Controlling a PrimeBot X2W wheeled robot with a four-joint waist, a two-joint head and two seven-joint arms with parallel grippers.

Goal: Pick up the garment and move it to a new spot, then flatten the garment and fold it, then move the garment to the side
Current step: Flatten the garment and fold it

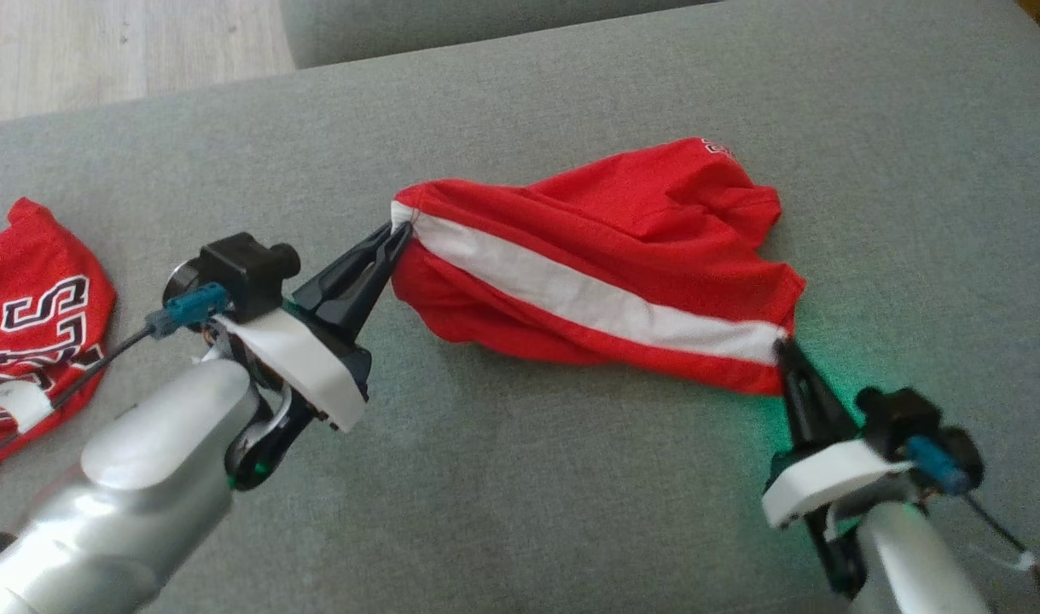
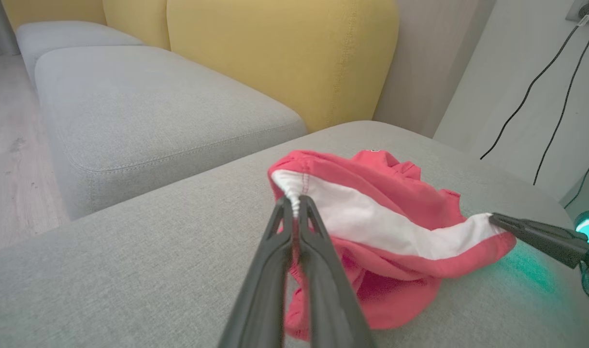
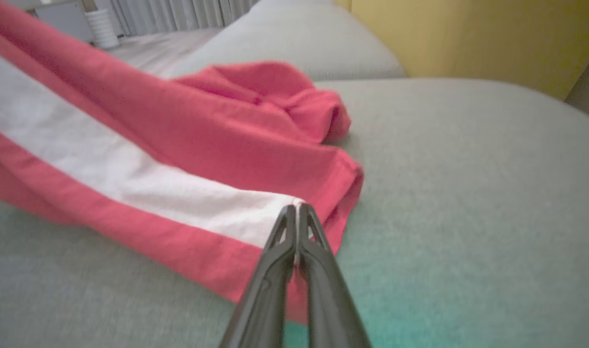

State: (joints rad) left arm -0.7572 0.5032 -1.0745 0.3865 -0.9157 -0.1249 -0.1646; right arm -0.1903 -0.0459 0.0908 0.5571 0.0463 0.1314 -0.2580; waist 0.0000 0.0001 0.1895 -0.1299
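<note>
Surface: I am working over a grey seat (image 1: 571, 477), plain woven cloth, bare around the work. Room, left to right: wood floor (image 1: 101, 51) at the far left; a second grey seat (image 2: 144, 111) beyond a gap; a yellow back (image 2: 284, 58) behind both seats; a pale wall at the right with two black cables (image 2: 540, 77) hanging down it. The right wrist view shows a curtain (image 3: 188, 12) at the far end of the room.

Other things, left to right: a red shirt (image 1: 33, 290) with black-and-white lettering lies at the seat's left edge, well apart from the work. My left arm's cable crosses over it.

Left gripper (image 1: 397, 230): fingers pinched together on the left end of the garment's white stripe.

The garment (image 1: 622, 230), red with one white stripe, sits mid-seat. The stripe runs with some slack between the two grippers. The rest is bunched, with loose folds heaped on the far right and more cloth sagging onto the seat beneath the stripe.

Right gripper (image 1: 782, 348): fingers closed tight on the stripe's right end, at the hem corner. A green glow falls on the seat beside it.

Nothing stands between the grippers and the garment.
</note>
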